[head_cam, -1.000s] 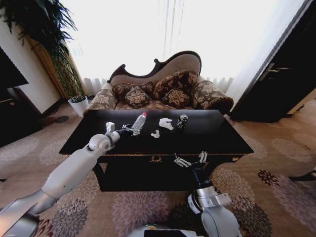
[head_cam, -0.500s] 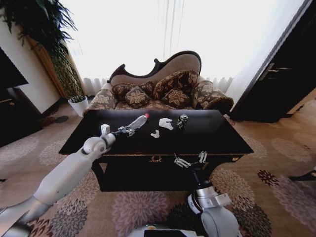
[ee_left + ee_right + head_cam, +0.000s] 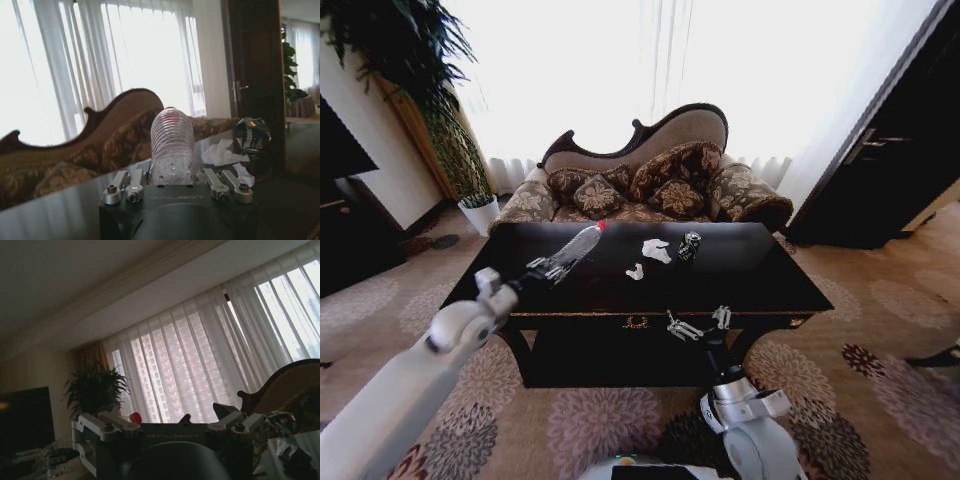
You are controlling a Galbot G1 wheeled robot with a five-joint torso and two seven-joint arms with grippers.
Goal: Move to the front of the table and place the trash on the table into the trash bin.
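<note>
Gripping the clear bottle (image 3: 572, 247) (red cap pointing toward the sofa (image 3: 650, 175)), the left gripper (image 3: 542, 268) holds it lifted above the black table (image 3: 740, 270), while the right gripper (image 3: 697, 325) hovers open near the table's front edge.

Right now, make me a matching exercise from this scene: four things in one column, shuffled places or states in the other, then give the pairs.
Things:
1. plastic bottle
2. dark can
3. paper scraps
4. right gripper

Places or states:
A. open, raised near the front edge of the table
B. white, lying on the tabletop beside the can
C. clamped in the left gripper, lifted off the table
D. standing on the tabletop, untouched

Pairs: 1-C, 2-D, 3-B, 4-A
</note>
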